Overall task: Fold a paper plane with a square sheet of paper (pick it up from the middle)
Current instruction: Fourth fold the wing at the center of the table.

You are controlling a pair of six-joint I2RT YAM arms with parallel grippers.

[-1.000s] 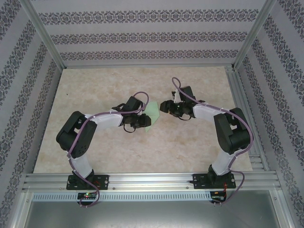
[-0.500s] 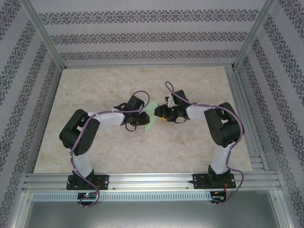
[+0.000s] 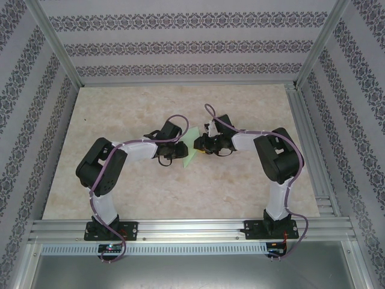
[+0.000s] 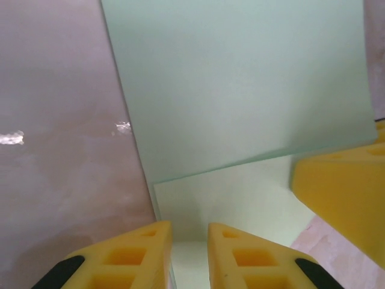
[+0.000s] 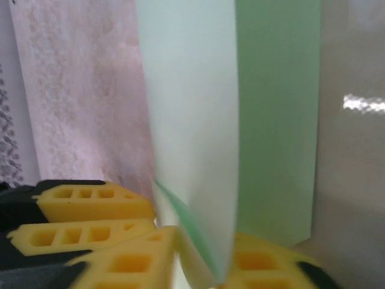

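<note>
Mint-green paper sheet (image 4: 240, 90), partly folded, is under the left jaws and between the right jaws.

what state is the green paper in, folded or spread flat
Folded. In the left wrist view one layer of the paper laps over another; the right wrist view shows doubled layers.

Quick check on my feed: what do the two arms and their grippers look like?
Both the left arm and right arm have white links between bulky black joints, with a purple cable looping along each. The left gripper and right gripper have yellow wedge-shaped fingers with rectangular cut-outs and black patches.
</note>
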